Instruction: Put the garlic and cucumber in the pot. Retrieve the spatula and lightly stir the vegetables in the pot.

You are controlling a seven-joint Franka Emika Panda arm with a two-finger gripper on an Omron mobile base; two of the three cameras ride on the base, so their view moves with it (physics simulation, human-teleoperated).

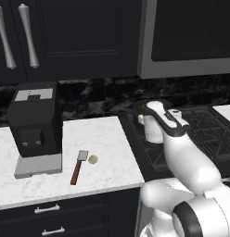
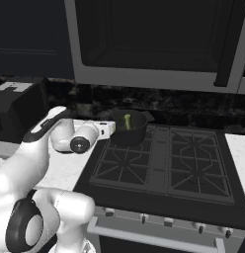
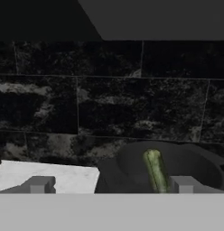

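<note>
While the cucumber [image 3: 154, 169] already stands on end inside the pot [image 3: 195, 164], leaning against the inner wall, the gripper [image 3: 109, 185] hangs just short of the pot's rim with its two tips spread wide and nothing between them — released and empty. In the hand view the pot sits ahead of and slightly right of the tips, so the right tip overlaps the pot's near wall while the left tip lies over the white counter [image 3: 46, 173]. From the right base view the pot [image 2: 129, 129] rests on the rear left burner of the stove [image 2: 169, 163], the cucumber [image 2: 127, 121] showing as a pale green sliver inside it, and the hand reaches toward it from the left at about rim height. Well apart from the gripper, on the marble counter [image 1: 103, 139] left of the stove, the garlic [image 1: 92, 159] lies just beside the blade of the spatula [image 1: 78, 167] — whether they touch is unclear. A black boxy appliance [image 1: 35, 122] stands farther left.
</note>
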